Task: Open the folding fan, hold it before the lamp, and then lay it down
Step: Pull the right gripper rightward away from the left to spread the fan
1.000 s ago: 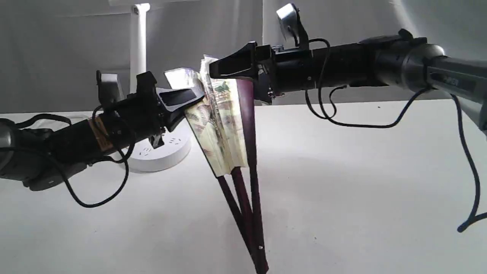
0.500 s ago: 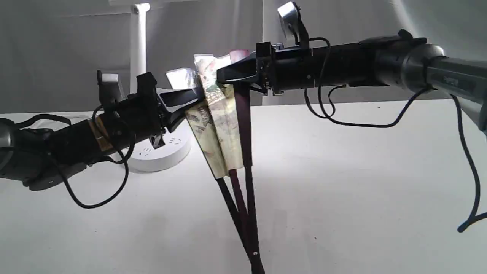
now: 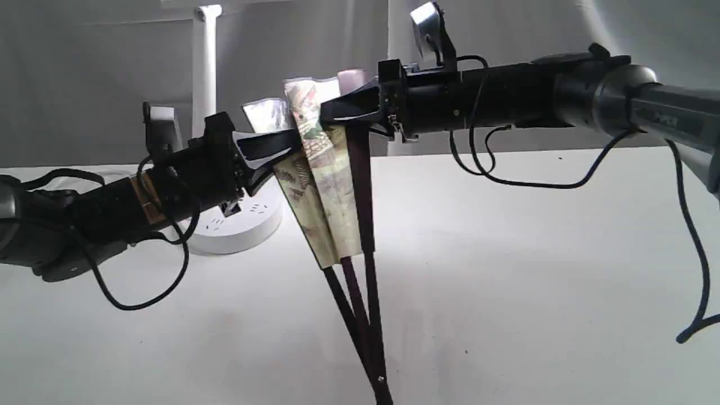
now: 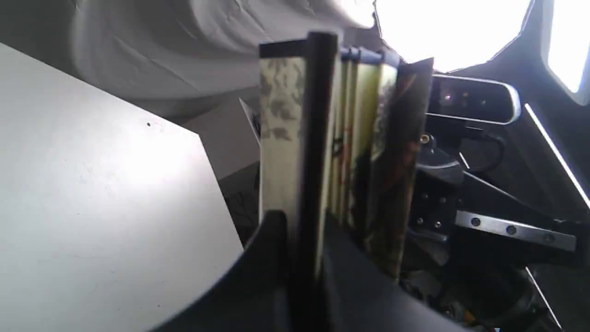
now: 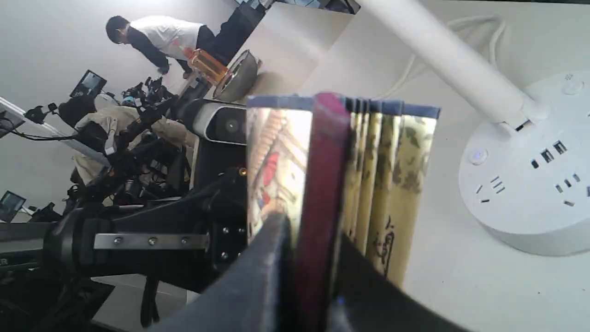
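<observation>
The folding fan (image 3: 326, 191) stands nearly upright above the table, only slightly spread, its dark maroon ribs meeting at a pivot low down. My left gripper (image 3: 281, 147) is shut on its left outer rib, and my right gripper (image 3: 337, 109) is shut on the right outer rib near the top. The left wrist view shows the dark rib (image 4: 311, 152) pinched between my fingers; the right wrist view shows the maroon rib (image 5: 322, 184) clamped the same way. The white lamp (image 3: 205, 73) rises behind my left arm, its round base (image 3: 242, 222) on the table.
The lamp base with socket holes (image 5: 530, 175) and its white cord (image 5: 461, 32) lie close behind the fan. Black cables (image 3: 146, 281) hang off both arms. A person and other equipment (image 5: 152, 37) appear in the far background.
The right gripper has closed onto the fan's right rib. The fan's lower end has sunk a little; the left arm has barely shifted.
</observation>
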{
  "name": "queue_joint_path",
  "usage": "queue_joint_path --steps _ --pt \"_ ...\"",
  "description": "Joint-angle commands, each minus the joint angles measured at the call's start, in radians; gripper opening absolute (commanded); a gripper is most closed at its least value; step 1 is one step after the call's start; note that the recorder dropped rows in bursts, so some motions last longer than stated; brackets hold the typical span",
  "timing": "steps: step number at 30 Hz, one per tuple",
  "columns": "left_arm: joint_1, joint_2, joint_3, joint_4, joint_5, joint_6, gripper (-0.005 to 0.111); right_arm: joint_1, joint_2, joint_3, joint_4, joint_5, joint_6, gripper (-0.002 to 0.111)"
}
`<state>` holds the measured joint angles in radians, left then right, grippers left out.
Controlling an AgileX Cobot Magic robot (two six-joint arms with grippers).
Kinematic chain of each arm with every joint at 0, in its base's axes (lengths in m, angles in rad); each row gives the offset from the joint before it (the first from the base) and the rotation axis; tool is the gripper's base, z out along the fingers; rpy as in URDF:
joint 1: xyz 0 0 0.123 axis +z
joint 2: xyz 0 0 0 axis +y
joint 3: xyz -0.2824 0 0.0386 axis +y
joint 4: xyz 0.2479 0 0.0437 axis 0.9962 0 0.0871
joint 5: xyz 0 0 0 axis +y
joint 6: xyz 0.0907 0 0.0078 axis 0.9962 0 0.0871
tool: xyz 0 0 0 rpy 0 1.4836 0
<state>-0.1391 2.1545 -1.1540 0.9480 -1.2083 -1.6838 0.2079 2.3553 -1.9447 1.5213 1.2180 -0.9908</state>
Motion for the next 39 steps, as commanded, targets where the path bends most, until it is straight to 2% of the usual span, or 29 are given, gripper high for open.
queue_joint_path --steps 1,13,20,39 --pt "0.001 -0.014 -0.003 -0.001 -0.013 -0.014 0.0 -0.001 -0.01 0.0 -0.029 0.003 -0.038 0.0" --pt "0.001 -0.014 -0.003 0.033 -0.013 0.014 0.0 -0.001 -0.01 0.0 -0.029 0.003 -0.038 0.0" --pt "0.001 -0.014 -0.003 -0.013 -0.013 0.01 0.0 -0.009 -0.01 0.0 -0.029 0.003 0.003 0.0" --pt "0.014 -0.014 -0.003 -0.089 -0.013 0.015 0.0 -0.139 -0.01 0.0 -0.029 0.003 0.054 0.0"
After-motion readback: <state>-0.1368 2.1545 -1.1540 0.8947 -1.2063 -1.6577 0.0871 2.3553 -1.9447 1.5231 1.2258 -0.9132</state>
